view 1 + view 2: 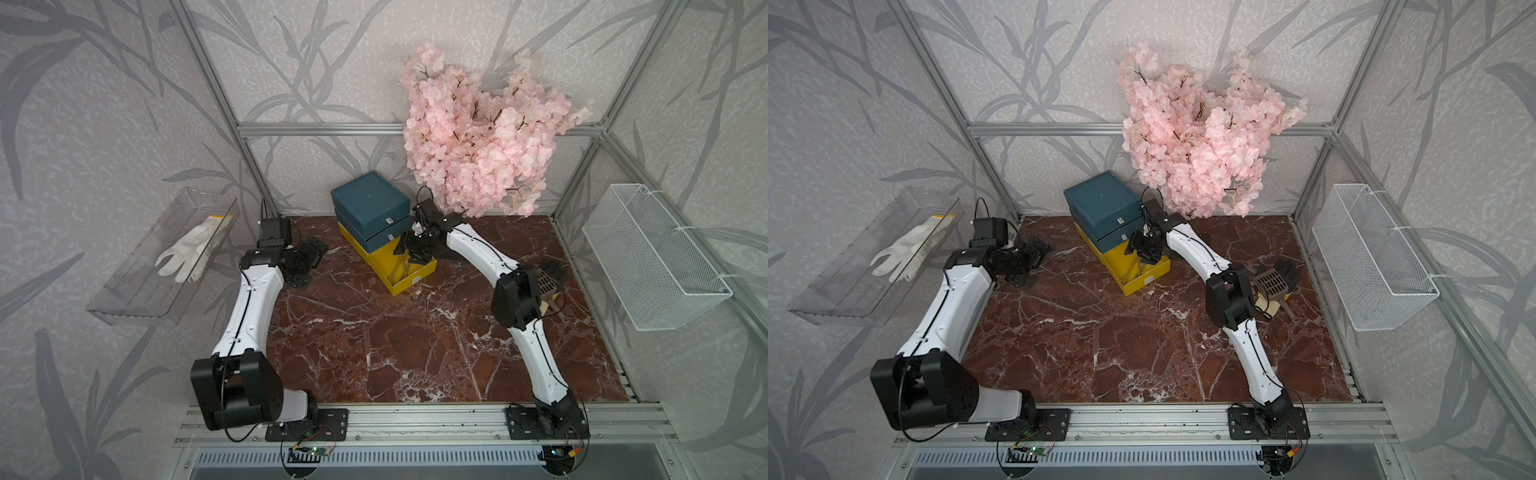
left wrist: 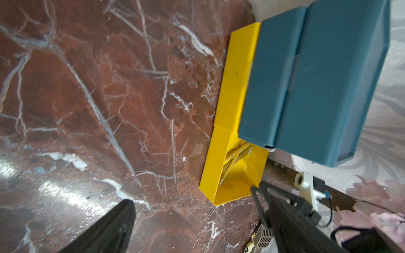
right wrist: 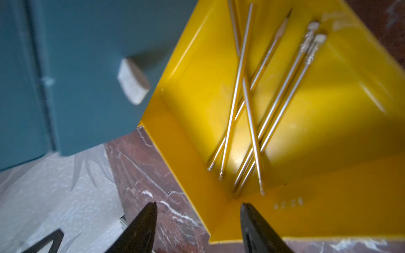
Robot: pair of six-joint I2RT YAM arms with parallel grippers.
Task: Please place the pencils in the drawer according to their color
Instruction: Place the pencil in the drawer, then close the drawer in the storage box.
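1. Marbled bench [image 1: 415, 332], frame centre: yellow pencils [image 3: 252, 98] lie crossed in the open yellow drawer [image 1: 381, 272].
2. Your right gripper [image 3: 198, 210] and left gripper [image 2: 191, 196] both stand parted and empty.
3. The pencils are likely light, stiff and slick; pinch mid-shaft.

drawer chest [image 1: 370, 203] stands mid-way along the desk [image 1: 374, 353] back edge. its bottom drawer [image 1: 409, 279] is pulled out toward the front; pencils [image 3: 237, 87] lie crossed inside it, right pincer [image 3: 198, 206] above.
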